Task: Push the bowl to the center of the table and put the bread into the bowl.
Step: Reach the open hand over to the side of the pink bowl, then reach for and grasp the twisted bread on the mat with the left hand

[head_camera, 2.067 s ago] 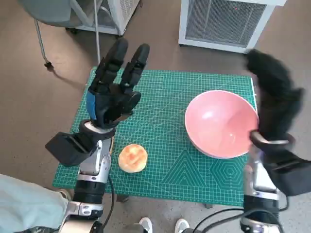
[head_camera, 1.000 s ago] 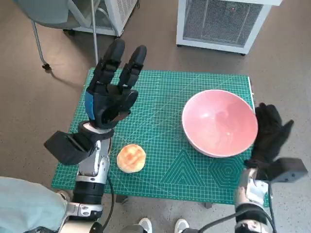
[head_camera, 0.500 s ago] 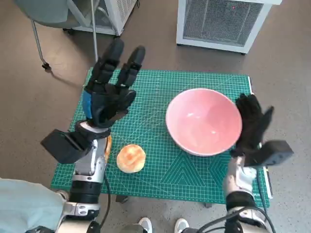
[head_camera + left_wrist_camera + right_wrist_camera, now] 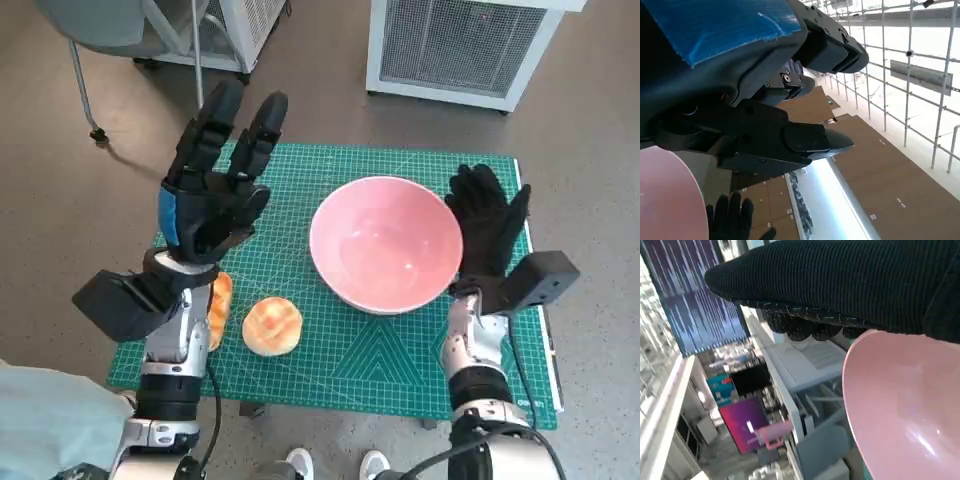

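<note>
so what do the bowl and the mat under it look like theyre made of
The bowl looks like glazed ceramic or hard glossy plastic: smooth pink surface with bright glints of light inside; which of the two, the pictures cannot settle. The mat looks like a rubbery or vinyl cutting mat: flat, matte green, printed with a fine white grid and geometric guide lines.

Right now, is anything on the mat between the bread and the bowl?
Nothing visible. The bread lies on bare green mat beside the pink bowl, apart from it. The left hand hangs open above the mat's far left.
</note>
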Robot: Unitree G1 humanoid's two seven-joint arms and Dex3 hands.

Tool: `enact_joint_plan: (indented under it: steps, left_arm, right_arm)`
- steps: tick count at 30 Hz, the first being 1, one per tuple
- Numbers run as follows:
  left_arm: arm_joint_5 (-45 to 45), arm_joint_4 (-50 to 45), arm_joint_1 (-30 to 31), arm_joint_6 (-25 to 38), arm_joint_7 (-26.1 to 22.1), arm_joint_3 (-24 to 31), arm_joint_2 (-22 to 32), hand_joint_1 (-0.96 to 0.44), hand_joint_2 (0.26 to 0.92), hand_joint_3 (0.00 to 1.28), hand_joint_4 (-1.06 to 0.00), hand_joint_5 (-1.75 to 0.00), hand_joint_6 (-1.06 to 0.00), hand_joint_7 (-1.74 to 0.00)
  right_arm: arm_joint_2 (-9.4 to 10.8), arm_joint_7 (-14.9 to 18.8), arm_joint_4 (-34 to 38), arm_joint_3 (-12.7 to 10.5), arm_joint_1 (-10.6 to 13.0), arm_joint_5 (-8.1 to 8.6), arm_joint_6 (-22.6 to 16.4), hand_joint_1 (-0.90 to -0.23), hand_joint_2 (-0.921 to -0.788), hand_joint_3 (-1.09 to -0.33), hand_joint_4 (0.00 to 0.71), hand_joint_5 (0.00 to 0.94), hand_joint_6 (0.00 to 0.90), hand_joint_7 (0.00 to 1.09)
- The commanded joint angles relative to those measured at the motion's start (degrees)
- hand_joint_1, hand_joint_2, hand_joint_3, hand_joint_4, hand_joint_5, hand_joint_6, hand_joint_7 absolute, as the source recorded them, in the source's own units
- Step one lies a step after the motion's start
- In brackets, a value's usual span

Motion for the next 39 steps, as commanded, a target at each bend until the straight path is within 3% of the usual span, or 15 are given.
enact_joint_plan:
  steps: [1,8,14,22,27,31,36,39]
  left_arm:
    - [0.1,-1.0,0.8,-0.5,0.6,0.3,0.3,-0.12,0.921,0.22,-0.40,0.00,-0.51,-0.01]
    - [0.5,-0.9,1.2,-0.9,1.2,0.3,0.4,-0.12,0.921,0.22,-0.39,0.00,-0.51,-0.01]
    - [0.2,-1.1,1.6,-0.9,1.2,0.6,0.7,-0.13,0.921,0.22,-0.39,0.00,-0.51,-0.01]
    - [-0.5,-2.6,2.7,-0.3,0.8,1.2,1.9,-0.13,0.921,0.22,-0.38,0.00,-0.51,-0.01]
    - [-0.9,-3.5,3.0,0.2,0.1,1.9,3.8,-0.14,0.921,0.22,-0.37,0.00,-0.50,0.00]
    - [0.3,-3.1,2.9,-0.7,-0.8,2.6,6.6,-0.13,0.921,0.23,-0.37,0.00,-0.50,0.00]
    - [6.4,0.6,2.0,-6.8,-2.2,2.9,13.3,-0.14,0.921,0.24,-0.37,0.00,-0.49,0.00]
    - [13.7,4.6,1.0,-12.9,-2.2,2.9,20.9,-0.15,0.921,0.26,-0.35,0.00,-0.47,0.00]
  right_arm:
    - [1.1,-0.4,2.2,0.5,-1.3,-0.83,1.9,-0.460,-0.921,-0.867,0.280,0.006,0.104,0.46]
    - [1.7,-1.0,3.2,1.6,-2.9,-1.80,3.0,-0.467,-0.921,-0.857,0.285,0.007,0.108,0.46]
    - [0.0,-0.3,2.4,1.8,-2.9,-2.11,2.8,-0.467,-0.921,-0.862,0.282,0.005,0.095,0.44]
    - [-1.2,-3.0,-3.0,2.1,-2.2,-3.40,-2.2,-0.461,-0.921,-0.875,0.261,0.000,0.088,0.43]
    - [-1.0,-4.2,-11.0,4.0,0.3,-5.56,-8.2,-0.456,-0.921,-0.882,0.261,0.003,0.084,0.44]
    - [-1.0,-3.1,-19.8,5.9,3.3,-6.56,-10.6,-0.465,-0.921,-0.872,0.265,0.003,0.042,0.52]
    - [-1.2,-0.4,-33.9,9.3,8.5,-6.38,-9.7,-0.503,-0.921,-0.853,0.274,0.006,0.008,0.58]
    - [-1.6,1.5,-42.4,11.3,11.8,-5.51,-7.7,-0.525,-0.921,-0.838,0.276,0.007,0.002,0.61]
